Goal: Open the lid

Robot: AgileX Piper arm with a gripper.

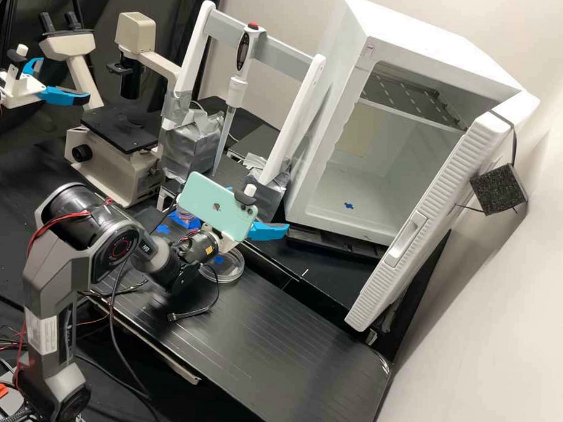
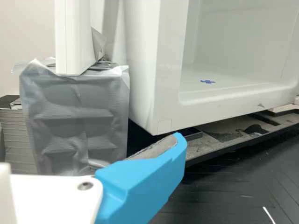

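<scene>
At the far left, a cream-coloured microscope with a flat black stage (image 1: 120, 128) is standing on the black counter (image 1: 258, 339). To its right, a white upright frame (image 1: 291, 51) is leaning over two blocks wrapped in silver-grey tape (image 1: 193, 143), and a pale pipette with a red top (image 1: 238, 89) is hanging upright from its grey crossbar. Nearer, in the middle, the white gripper (image 1: 265, 230) is hovering behind a mint-green phone (image 1: 217, 201) mounted on the arm. Its bright blue fingers (image 2: 145, 182) are standing wide apart, released, the grey pad of one lying bare. Just below, a clear, round, shallow dish (image 1: 231, 274) is resting flat on the counter, apart from the fingers; whether its lid is on, I cannot tell. To the far right, a white boxy cabinet (image 1: 334, 117) is standing with its thick ribbed door (image 1: 425, 225) swung open, a small blue patch (image 1: 349, 206) lying on its floor.
</scene>
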